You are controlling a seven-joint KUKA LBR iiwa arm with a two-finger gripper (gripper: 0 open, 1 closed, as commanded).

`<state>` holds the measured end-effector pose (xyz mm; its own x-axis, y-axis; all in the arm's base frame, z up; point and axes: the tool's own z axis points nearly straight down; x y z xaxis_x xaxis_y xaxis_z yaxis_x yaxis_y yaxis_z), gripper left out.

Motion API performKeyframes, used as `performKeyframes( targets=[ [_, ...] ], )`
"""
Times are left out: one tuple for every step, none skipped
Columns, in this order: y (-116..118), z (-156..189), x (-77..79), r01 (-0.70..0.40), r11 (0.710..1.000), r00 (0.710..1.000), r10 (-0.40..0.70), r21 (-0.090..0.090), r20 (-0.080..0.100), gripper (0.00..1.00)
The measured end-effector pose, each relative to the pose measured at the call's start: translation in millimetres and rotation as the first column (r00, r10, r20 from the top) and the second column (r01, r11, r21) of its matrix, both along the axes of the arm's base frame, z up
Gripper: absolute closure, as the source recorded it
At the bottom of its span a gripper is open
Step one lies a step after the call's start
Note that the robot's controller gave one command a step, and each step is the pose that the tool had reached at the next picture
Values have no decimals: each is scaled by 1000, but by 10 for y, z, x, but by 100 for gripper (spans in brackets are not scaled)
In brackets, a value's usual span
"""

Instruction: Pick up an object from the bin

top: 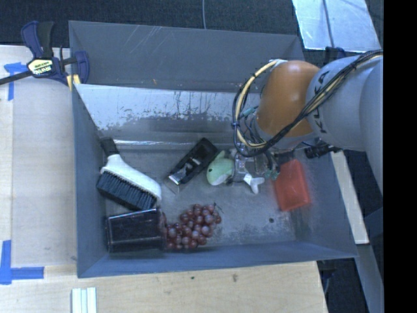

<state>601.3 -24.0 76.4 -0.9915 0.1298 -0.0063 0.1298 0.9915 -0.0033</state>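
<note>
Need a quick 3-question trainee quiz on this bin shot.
1. True or false: the dark grapes lie beside the black box.
2. Which thing lies just left of the jaws? A) grapes B) pale green toy C) black box
3. Fill in: the red block lies towards the ____ side of the bin in this view.
Key: 1 true; 2 B; 3 right.

bin holds brush, black box, grapes, red block.

Gripper positioned in bin between pale green rounded thing and red block; grape bunch, brush, black box seen leftward.
</note>
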Motion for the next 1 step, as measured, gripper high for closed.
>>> performKeyframes(
  targets=[
    [1, 202, -9, 0, 1000, 1000, 0, 1, -3, 100]
  ],
)
